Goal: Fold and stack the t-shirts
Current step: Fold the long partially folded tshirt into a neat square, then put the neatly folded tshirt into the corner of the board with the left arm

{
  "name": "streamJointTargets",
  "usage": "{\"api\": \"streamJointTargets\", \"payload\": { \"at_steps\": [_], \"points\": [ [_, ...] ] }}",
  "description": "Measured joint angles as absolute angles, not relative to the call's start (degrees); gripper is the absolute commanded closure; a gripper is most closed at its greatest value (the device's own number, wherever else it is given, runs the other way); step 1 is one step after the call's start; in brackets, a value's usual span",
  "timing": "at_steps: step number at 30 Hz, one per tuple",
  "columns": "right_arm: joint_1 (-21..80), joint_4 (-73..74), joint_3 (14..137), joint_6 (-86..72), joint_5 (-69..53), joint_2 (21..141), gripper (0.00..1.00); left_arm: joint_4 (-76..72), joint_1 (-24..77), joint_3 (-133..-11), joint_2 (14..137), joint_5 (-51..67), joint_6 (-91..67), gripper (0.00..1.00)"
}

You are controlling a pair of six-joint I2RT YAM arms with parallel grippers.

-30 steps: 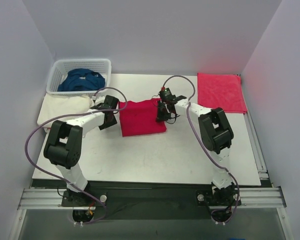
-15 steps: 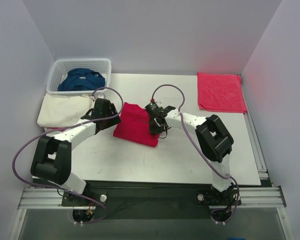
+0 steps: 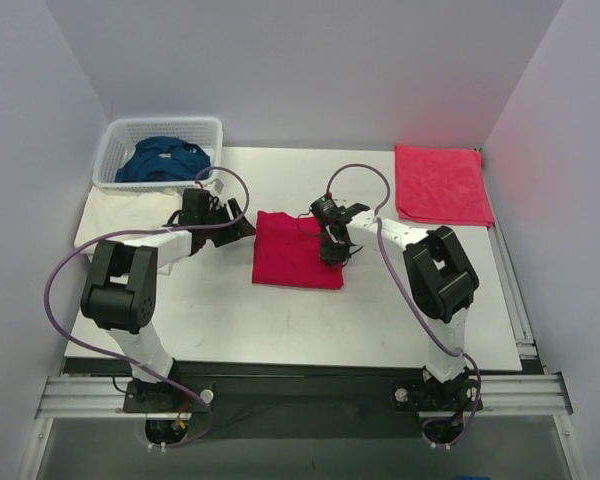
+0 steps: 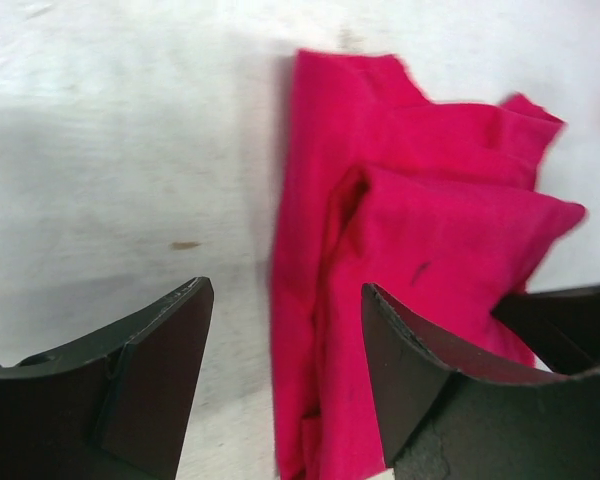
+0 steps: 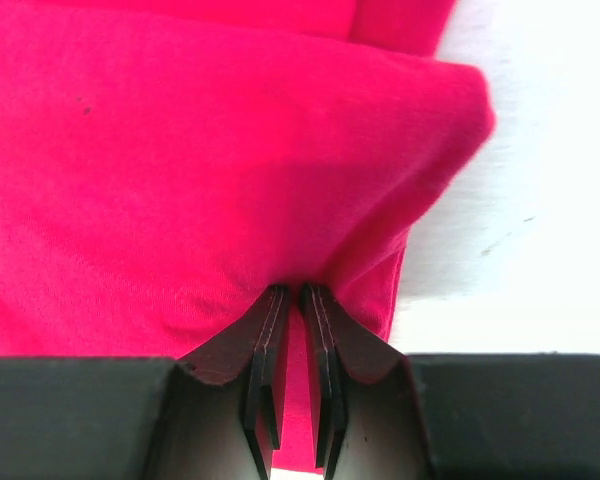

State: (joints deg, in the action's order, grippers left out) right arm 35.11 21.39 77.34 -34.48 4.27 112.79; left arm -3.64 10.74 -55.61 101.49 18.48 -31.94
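The crimson shirt (image 3: 298,262) lies folded into a rough rectangle in the middle of the counter (image 3: 280,325). In the left wrist view its layers sit uneven along the left edge, with one flap bulging open.

My right gripper (image 5: 295,300) is pinched on a fold at the shirt's right edge, with red fabric caught between the nearly closed fingers. My left gripper (image 4: 285,290) stands spread just beside the left edge, holding nothing.

I judge the fold is about done and the next job is squaring it up and moving it. Dragging by that one pinch would likely pull the layers apart. I would bring the left gripper in low and flat, take every layer at the loose edge in one bite, and only then lift, with both sides rising evenly.

What looks like an already folded coral-red shirt (image 3: 442,185) lies at the far right corner, well apart. I take the folded cream shirt at the left for the stack, so I would match the edges before letting go.

The cream shirt (image 3: 125,215) lies at the counter's left edge near my left forearm. The blue shirt (image 3: 163,160) sits in the basket (image 3: 110,150) at the far left. The blue one has not been dealt with yet, and I must avoid snagging the cream one.
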Motion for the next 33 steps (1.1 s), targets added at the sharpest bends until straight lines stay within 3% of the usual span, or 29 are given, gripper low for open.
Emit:
{"api": "streamJointTargets", "payload": {
  "at_steps": [7,24,28,33],
  "points": [
    [33.8,21.9,77.3,-34.1,4.3,112.7,0.85,-7.9,10.9,-56.8,105.4,26.5,-30.7,0.27],
    [33.1,22.4,77.3,-33.8,4.3,112.7,0.87,-3.4,19.6,-59.3,107.7,26.5,-26.2,0.27],
    [33.0,22.5,77.3,-33.9,4.2,112.7,0.88,-0.7,20.0,-60.9,108.5,25.6,-25.7,0.45],
    [32.8,22.6,77.3,-33.9,4.2,112.7,0.88,2.5,20.0,-62.0,109.3,22.1,-25.3,0.85]
  ]
}}
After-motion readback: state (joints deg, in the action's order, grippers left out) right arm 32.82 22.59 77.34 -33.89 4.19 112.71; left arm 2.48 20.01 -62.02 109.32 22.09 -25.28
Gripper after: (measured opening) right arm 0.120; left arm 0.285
